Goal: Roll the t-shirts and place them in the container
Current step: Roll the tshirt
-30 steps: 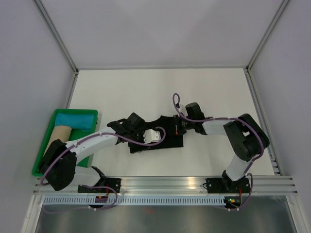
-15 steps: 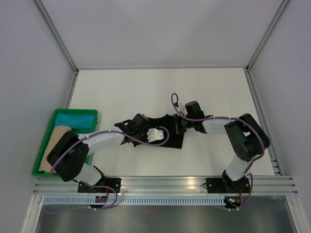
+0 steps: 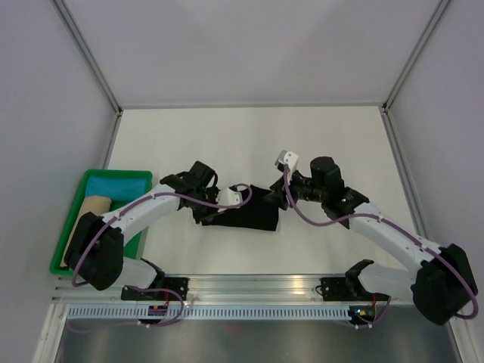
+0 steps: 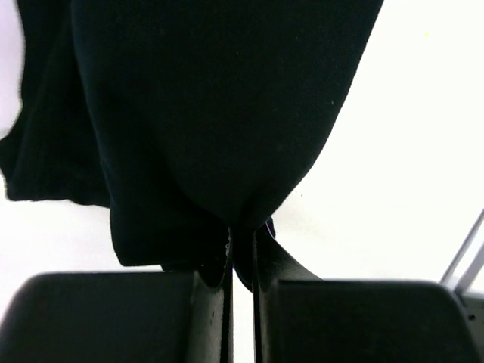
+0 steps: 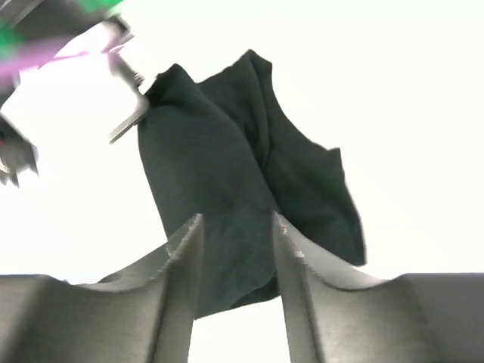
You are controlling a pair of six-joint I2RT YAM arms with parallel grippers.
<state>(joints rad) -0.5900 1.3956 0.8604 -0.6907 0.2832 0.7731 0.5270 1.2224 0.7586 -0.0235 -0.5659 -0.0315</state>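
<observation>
The black t-shirt (image 3: 246, 216) lies as a narrow, bunched bundle in the middle of the table. My left gripper (image 3: 212, 212) is at its left end, and in the left wrist view it (image 4: 242, 243) is shut on a pinch of the black t-shirt (image 4: 204, 113). My right gripper (image 3: 274, 197) is at the bundle's right end. It (image 5: 236, 228) stands open in the right wrist view, with the black t-shirt (image 5: 227, 174) just beyond and below its fingertips and not gripped. A turquoise cloth roll (image 3: 117, 187) and a tan cloth roll (image 3: 94, 207) lie in the tray.
A green tray (image 3: 117, 173) sits at the table's left edge beside the left arm. Metal frame posts and grey walls enclose the white table (image 3: 249, 136). An aluminium rail (image 3: 257, 286) runs along the near edge.
The left gripper has shut on the shirt's left end. The right gripper has opened, let go of the shirt and drawn back as its arm swung out to the right. The shirt is more bunched.
</observation>
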